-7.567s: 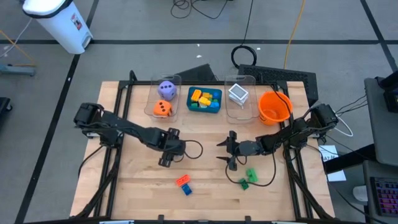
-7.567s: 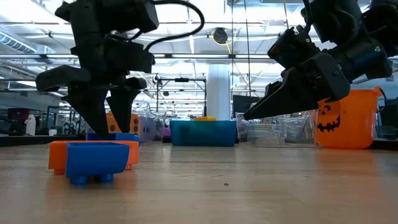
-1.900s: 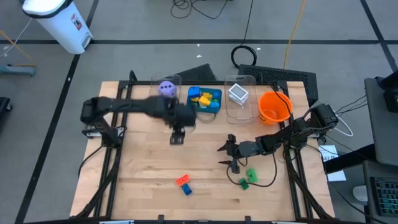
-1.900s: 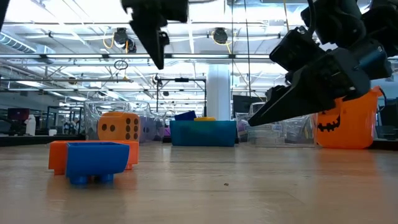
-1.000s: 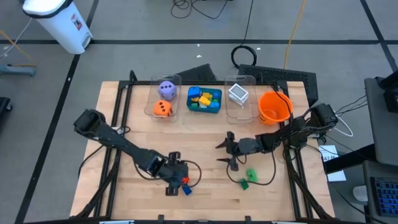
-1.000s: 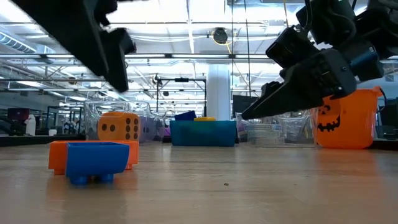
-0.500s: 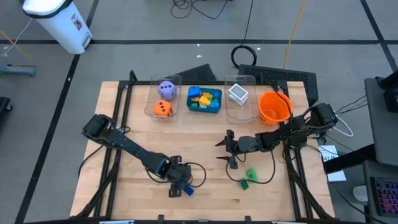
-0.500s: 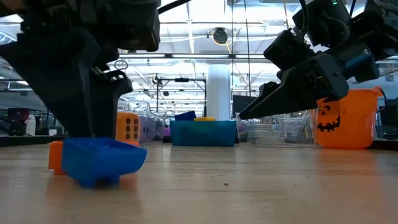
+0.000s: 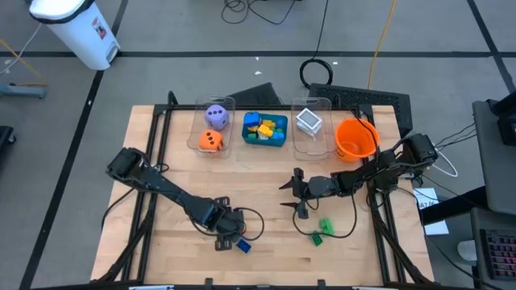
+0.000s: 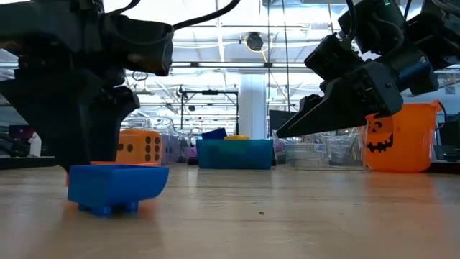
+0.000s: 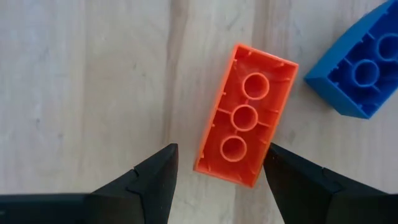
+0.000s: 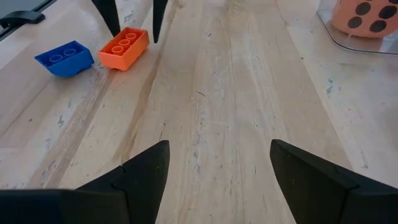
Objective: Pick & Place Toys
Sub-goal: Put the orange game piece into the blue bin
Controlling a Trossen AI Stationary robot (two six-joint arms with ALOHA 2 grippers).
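The orange brick (image 11: 246, 114), lying studs-down just beside the blue brick (image 11: 354, 63), is being straddled by the spread fingers of the left gripper (image 11: 217, 169); nothing is being pinched yet. Lowering and closing are judged next. The right gripper (image 12: 219, 163) is being held spread, well apart.

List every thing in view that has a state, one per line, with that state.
left gripper: open, fingers either side of the orange brick, not yet closed on it
right gripper: open, empty, above bare table
orange brick: upside down on the table
blue brick: upside down, beside the orange brick
green bricks: loose on the table
orange die: in a clear bin
purple die: in the same bin
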